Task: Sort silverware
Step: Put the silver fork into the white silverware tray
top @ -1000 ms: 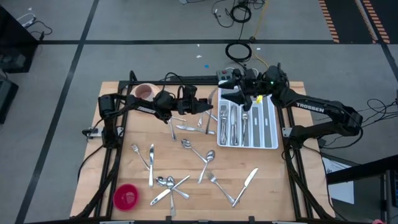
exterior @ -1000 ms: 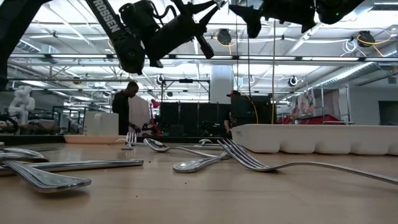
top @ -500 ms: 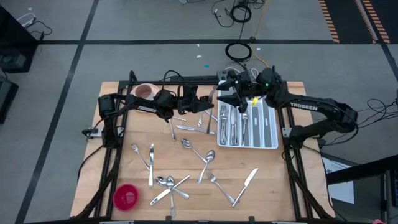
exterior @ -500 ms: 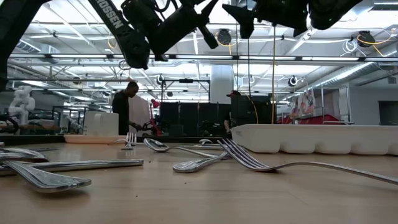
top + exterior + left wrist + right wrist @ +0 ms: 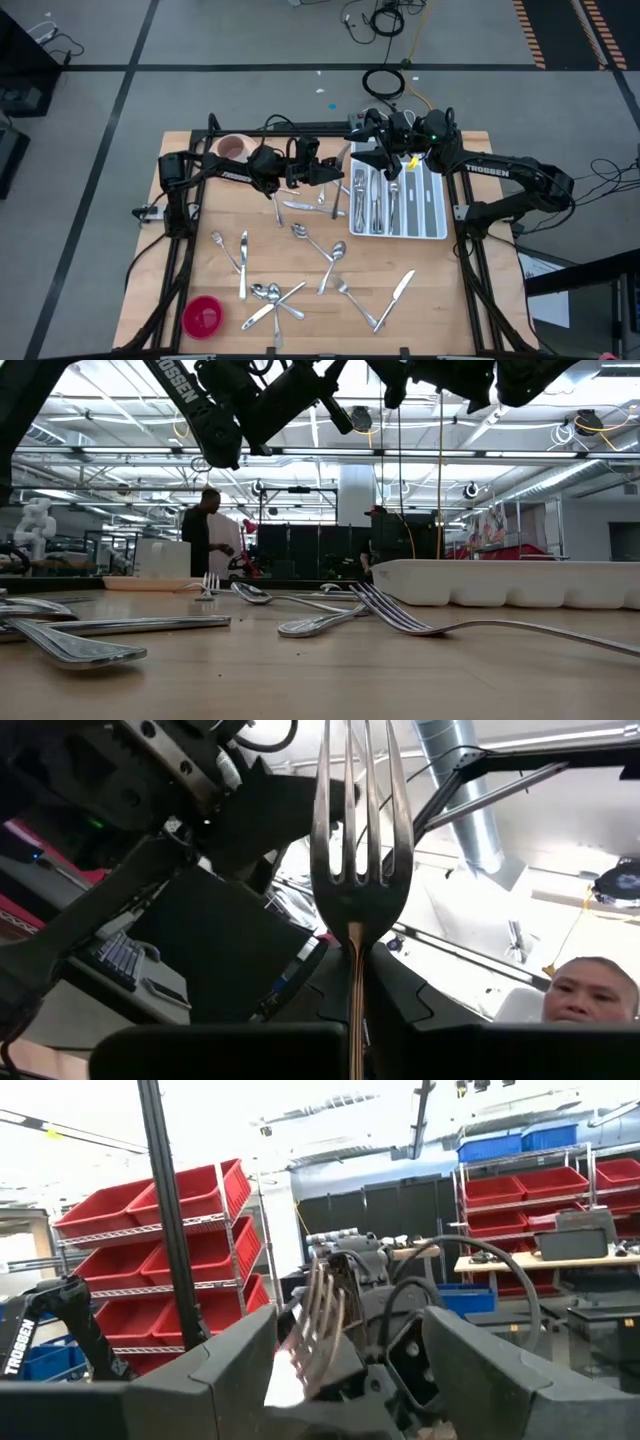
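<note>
Tabletop unchanged, both arms slightly shifted
Just left of the white tray (image 5: 425,222), left gripper (image 5: 335,168) keeps pinching a fork (image 5: 360,840); right gripper (image 5: 372,150), jaws spread, has edged closer.

Both dark arms are raised and reach toward each other. The left end effector (image 5: 335,170) is clamped shut on a shiny silver metal fork (image 5: 360,840), tines pointing forward. The right end effector (image 5: 368,150), fingers spread wide, faces it nearby.
</note>
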